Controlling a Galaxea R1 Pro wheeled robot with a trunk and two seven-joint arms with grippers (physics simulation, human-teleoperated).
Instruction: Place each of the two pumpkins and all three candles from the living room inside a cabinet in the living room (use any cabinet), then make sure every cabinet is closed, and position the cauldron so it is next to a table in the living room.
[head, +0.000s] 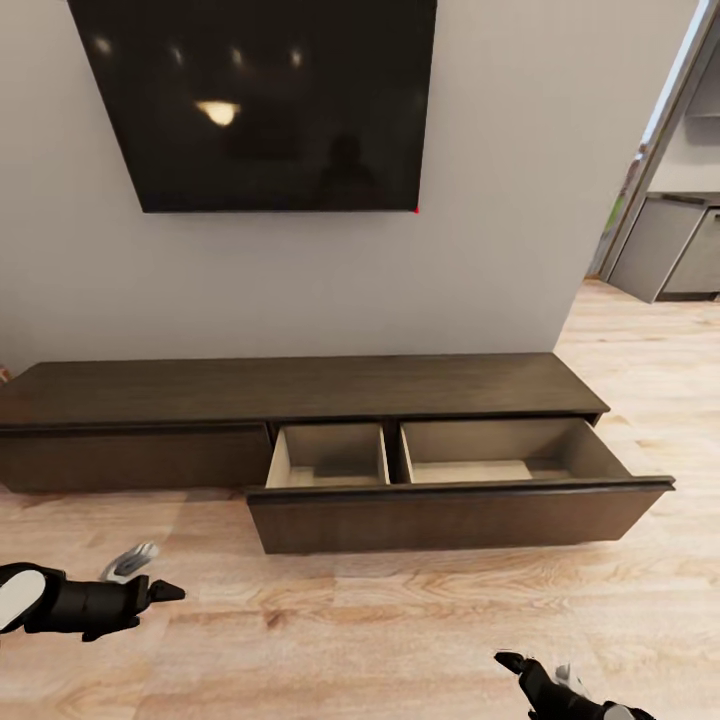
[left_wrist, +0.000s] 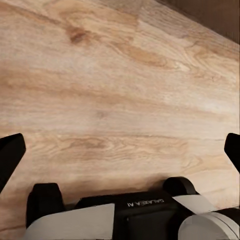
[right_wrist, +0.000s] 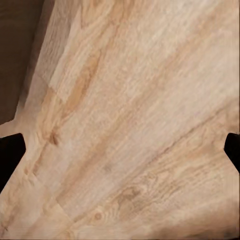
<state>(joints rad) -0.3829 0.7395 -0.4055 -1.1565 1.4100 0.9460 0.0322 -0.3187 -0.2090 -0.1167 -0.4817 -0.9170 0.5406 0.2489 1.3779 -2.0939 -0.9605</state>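
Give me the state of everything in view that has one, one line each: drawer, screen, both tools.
Cabinet: right drawer pulled out; left drawer front flush, shut.
Drawer compartments: both look empty, no pumpkins or candles visible inside.
Wall screen: dark, only reflections on it.
Left tool: open, holding nothing, above the wooden floor.
Right tool: open, holding nothing, above the floor.

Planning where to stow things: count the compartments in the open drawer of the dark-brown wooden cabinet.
2. A narrower compartment sits on the left side of the pulled-out drawer of the dark-brown wooden cabinet; a wider compartment sits on the right. Both look empty; their front floors are hidden.
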